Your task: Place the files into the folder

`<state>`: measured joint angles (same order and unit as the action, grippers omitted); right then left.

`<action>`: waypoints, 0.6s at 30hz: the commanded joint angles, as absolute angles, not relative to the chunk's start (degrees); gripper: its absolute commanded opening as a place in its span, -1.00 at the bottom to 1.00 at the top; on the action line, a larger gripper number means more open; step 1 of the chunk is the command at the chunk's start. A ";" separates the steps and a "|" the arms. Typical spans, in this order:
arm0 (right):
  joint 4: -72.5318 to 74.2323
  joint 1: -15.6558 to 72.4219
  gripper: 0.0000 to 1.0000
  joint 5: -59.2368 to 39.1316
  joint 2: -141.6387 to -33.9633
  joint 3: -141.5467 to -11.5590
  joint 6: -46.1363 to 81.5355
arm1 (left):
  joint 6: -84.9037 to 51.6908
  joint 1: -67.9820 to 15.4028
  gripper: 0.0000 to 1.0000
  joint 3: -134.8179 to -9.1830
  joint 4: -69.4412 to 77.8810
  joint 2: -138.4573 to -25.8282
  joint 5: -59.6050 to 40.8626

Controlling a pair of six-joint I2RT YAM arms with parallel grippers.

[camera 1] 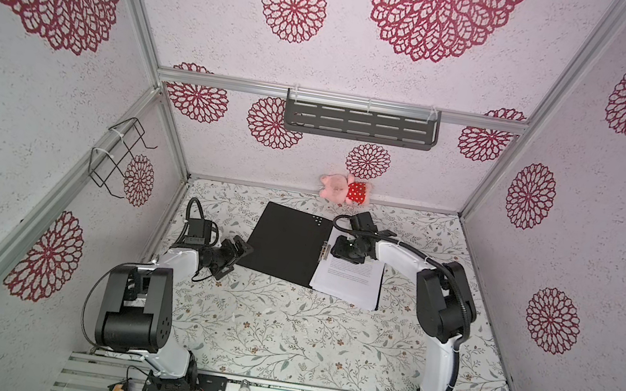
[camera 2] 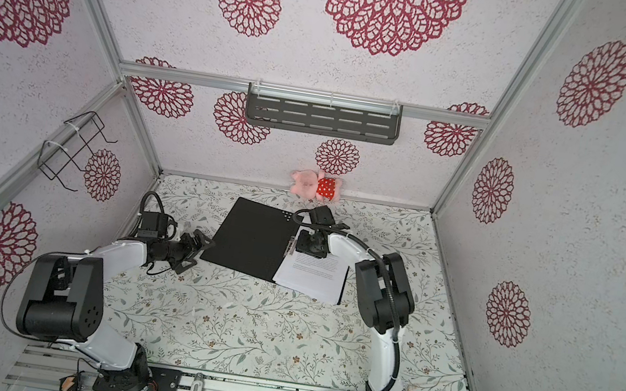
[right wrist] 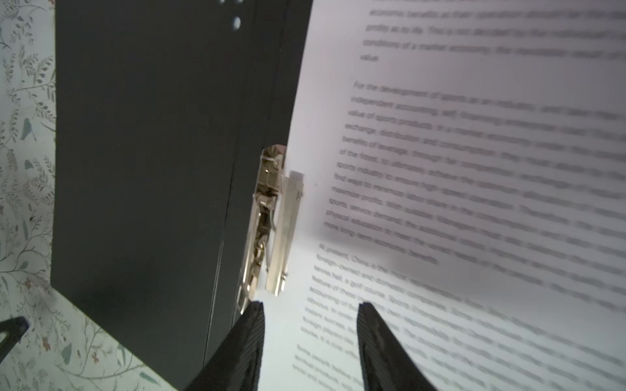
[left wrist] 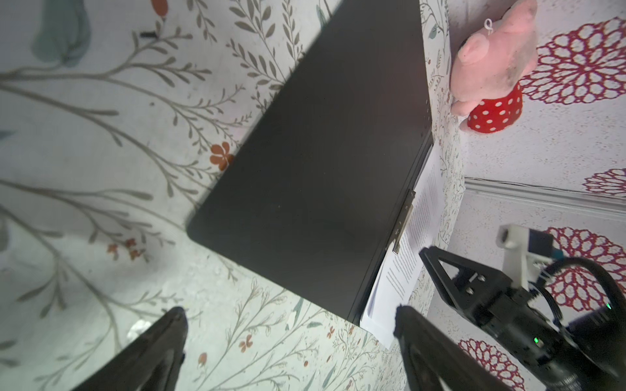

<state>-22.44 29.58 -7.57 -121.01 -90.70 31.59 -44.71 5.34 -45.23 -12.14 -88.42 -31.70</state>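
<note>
Floral-print tabletop (camera 1: 283,326) fills the lower middle of both top views. The thin folder (camera 1: 287,243) lies open and flat just below frame centre, black inside face up. The files (camera 1: 349,282), a stack of white printed sheets, sit on its right half, right of the spine; the lower right corner overhangs slightly. The upper part of the top sheet looks bowed in the right wrist view, and I can't tell why. Left gripper (left wrist: 289,315) is at the folder's left edge, jaws spread wide with nothing between them. Right gripper (right wrist: 311,306) is over the sheets by the spine, fingers partly apart, tips low over the top page, nothing visibly pinched. The brass-coloured metal clip (right wrist: 271,230) sits just beside those tips on the spine. The pink plush pig in a red dotted dress (camera 1: 341,189) lies against the back wall, above the folder.
</note>
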 commanded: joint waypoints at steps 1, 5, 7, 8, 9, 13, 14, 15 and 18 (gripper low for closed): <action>-27.65 31.32 -0.09 -3.26 -122.65 -96.43 35.05 | -43.92 5.01 0.98 -44.53 -12.16 -83.70 -33.38; -29.71 32.64 -0.14 -1.75 -126.10 -101.60 36.75 | -43.12 4.64 0.97 -43.17 -13.15 -79.64 -34.39; -31.38 33.36 -0.20 -0.14 -127.85 -104.36 37.42 | -42.44 4.57 0.97 -42.81 -14.14 -77.88 -34.56; -32.31 33.55 -0.21 0.35 -128.71 -105.63 37.80 | -42.22 4.56 0.98 -42.80 -14.31 -77.21 -34.88; -33.05 33.75 -0.24 0.87 -129.56 -106.83 38.05 | -42.02 4.53 0.98 -42.80 -14.57 -76.55 -35.12; -35.19 34.35 -0.36 2.33 -132.19 -110.22 39.16 | -41.78 4.51 0.98 -42.97 -15.08 -74.57 -36.33; -35.68 34.45 -0.38 2.37 -132.78 -110.91 39.27 | -41.68 4.59 0.98 -42.98 -15.11 -74.30 -36.51; -36.21 34.54 -0.39 2.44 -133.27 -111.69 39.31 | -41.58 4.57 0.98 -43.13 -15.33 -74.03 -36.64; -36.86 34.89 -0.44 3.02 -134.36 -112.79 39.66 | -41.92 4.56 0.97 -43.02 -15.12 -73.40 -37.04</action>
<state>-32.86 34.46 0.45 -133.93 -110.72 38.17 -42.92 4.86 -43.13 -14.61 -74.56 -35.64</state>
